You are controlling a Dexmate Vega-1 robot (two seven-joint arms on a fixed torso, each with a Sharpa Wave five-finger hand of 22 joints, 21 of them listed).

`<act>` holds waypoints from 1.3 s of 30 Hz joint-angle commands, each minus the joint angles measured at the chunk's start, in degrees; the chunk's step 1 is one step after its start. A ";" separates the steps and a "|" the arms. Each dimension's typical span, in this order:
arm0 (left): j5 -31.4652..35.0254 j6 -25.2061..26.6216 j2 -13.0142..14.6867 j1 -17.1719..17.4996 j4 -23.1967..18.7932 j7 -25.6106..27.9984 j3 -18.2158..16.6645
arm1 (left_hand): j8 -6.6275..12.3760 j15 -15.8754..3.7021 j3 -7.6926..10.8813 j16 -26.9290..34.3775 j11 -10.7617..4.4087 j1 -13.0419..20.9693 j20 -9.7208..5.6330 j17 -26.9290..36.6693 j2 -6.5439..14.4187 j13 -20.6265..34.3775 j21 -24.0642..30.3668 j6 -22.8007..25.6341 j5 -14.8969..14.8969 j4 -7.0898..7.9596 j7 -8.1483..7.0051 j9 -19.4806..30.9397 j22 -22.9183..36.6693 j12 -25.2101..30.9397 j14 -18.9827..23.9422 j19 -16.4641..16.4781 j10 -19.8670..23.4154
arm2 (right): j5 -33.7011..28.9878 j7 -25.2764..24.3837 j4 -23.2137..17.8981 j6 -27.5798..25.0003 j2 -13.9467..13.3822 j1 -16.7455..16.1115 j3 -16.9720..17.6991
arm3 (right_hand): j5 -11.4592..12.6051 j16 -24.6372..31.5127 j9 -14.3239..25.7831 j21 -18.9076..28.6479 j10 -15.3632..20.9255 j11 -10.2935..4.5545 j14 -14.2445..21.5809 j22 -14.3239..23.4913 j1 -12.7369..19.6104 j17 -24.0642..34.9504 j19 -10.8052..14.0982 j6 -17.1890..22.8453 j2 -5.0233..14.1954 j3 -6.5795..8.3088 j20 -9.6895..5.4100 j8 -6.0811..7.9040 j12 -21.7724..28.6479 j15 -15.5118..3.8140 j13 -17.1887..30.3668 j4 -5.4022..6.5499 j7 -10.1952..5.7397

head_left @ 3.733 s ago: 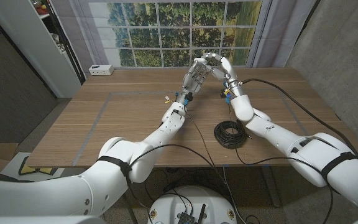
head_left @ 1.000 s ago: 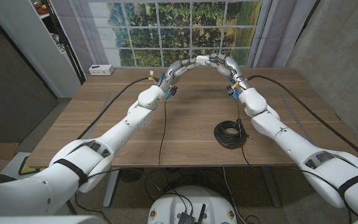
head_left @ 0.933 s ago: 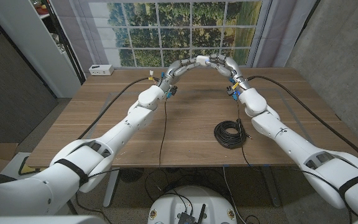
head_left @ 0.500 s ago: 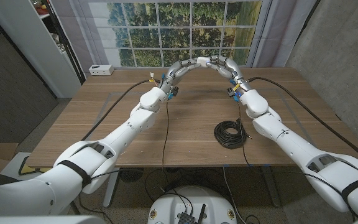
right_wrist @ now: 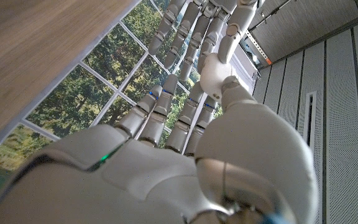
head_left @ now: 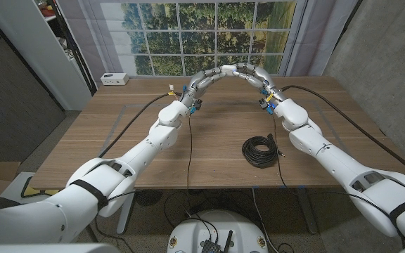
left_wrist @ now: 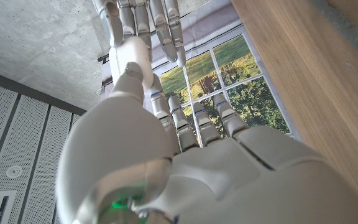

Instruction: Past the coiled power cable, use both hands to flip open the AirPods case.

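Past the black coiled power cable (head_left: 261, 151), my two hands meet fingertip to fingertip above the table's far edge. A small white shape between them is the AirPods case (head_left: 228, 68), and its lid cannot be made out. My left hand (head_left: 206, 76) holds it from the left and my right hand (head_left: 253, 73) from the right. The left wrist view shows my left hand (left_wrist: 185, 155) with the right hand's fingers (left_wrist: 148, 25) facing it. The right wrist view shows my right hand (right_wrist: 166, 162) with the left hand's fingers (right_wrist: 197, 25) opposite.
The wooden table (head_left: 118, 154) bears grey tape lines. A small white box (head_left: 114, 79) sits at its back left corner. Thin black cables (head_left: 188, 147) hang from both wrists across the tabletop. A window stands behind the far edge.
Over the last seconds both hands turned, and the elbows swung apart. In the last second the left forearm drifted slightly right; the hands stay joined.
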 commanded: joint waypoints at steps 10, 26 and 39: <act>3.57 2.46 2.39 1.53 -4.74 5.02 0.69 | 2.10 -3.02 1.74 0.22 0.01 -0.05 -0.17 0.29 0.90 0.27 0.57 4.13 0.01 1.04 -4.00 3.52 0.26 0.22 0.90 0.58 0.59 | 2.16 5.61 -0.06 -1.74 -0.27 1.58 -0.64 | -0.19 -0.03 -1.01 0.08 0.13 0.08 -0.62 0.08 -1.05 0.45 0.14 3.02 -1.08 -1.17 0.95 -0.31 -0.09 -9.50 -0.21 -0.32 0.31; 5.29 4.21 2.67 1.86 -5.89 7.98 1.51 | 2.50 -3.22 2.40 0.33 0.46 0.01 -0.22 0.26 0.71 0.37 0.91 4.14 -0.41 1.18 -3.57 4.64 0.42 0.33 1.87 0.94 1.31 | 2.19 5.07 -0.06 -3.70 0.16 1.71 -0.84 | 0.00 -0.09 -2.27 0.17 -0.02 0.37 -0.56 0.06 -2.35 0.46 0.11 5.92 -2.36 -2.37 1.06 -0.70 -0.36 -9.67 -0.51 -0.63 0.01; 3.24 2.74 1.65 1.13 -3.35 4.42 1.33 | 2.99 -3.09 3.39 -0.04 1.38 0.75 -0.22 0.09 0.37 0.50 1.11 4.34 -1.05 0.56 -3.25 5.88 0.58 0.09 1.95 0.88 1.17 | 0.26 2.87 2.52 -2.01 1.62 2.44 -1.32 | 0.23 0.63 -3.16 0.60 2.02 -0.36 1.07 0.05 -0.25 0.67 1.32 11.15 -0.95 -1.80 -0.20 -0.07 0.21 -10.02 -0.78 -2.07 0.03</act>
